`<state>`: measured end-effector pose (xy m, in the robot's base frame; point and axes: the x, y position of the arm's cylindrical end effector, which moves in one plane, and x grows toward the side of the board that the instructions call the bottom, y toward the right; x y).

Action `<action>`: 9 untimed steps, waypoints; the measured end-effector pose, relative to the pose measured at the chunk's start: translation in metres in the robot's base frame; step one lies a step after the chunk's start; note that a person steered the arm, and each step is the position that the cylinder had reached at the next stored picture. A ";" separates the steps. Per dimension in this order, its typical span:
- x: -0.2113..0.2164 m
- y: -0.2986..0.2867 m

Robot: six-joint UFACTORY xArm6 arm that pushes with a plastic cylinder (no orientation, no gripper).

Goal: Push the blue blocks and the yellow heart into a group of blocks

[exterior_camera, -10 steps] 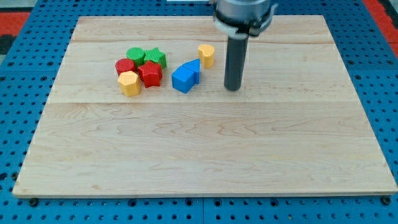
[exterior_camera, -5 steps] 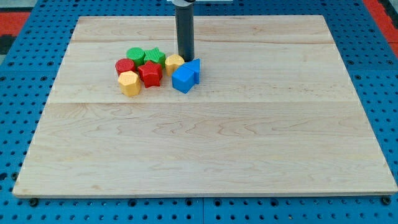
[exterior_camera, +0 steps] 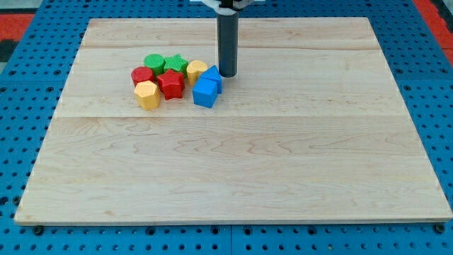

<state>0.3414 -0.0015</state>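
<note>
My tip (exterior_camera: pixel 227 74) stands on the board just to the right of the blue blocks, close to or touching the upper one. A blue cube (exterior_camera: pixel 205 93) sits below-left of a blue triangular block (exterior_camera: pixel 212 75), the two touching. The yellow heart (exterior_camera: pixel 197 70) lies at their left, against the green star (exterior_camera: pixel 177 65). Further left sit a green round block (exterior_camera: pixel 153 62), a red round block (exterior_camera: pixel 141 75), a red star (exterior_camera: pixel 170 83) and a yellow hexagon block (exterior_camera: pixel 147 94). All of them form one cluster.
The wooden board (exterior_camera: pixel 233 177) lies on a blue pegboard surface (exterior_camera: pixel 21 106). The arm's body (exterior_camera: pixel 228 3) shows at the view's top edge above the rod.
The tip swept left, pushing the yellow heart against the green star, then moved to the right side of the blue blocks. The blue blocks shifted slightly left, closer to the cluster.
</note>
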 end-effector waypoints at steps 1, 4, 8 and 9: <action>0.028 -0.012; 0.078 -0.011; 0.089 -0.068; 0.091 -0.049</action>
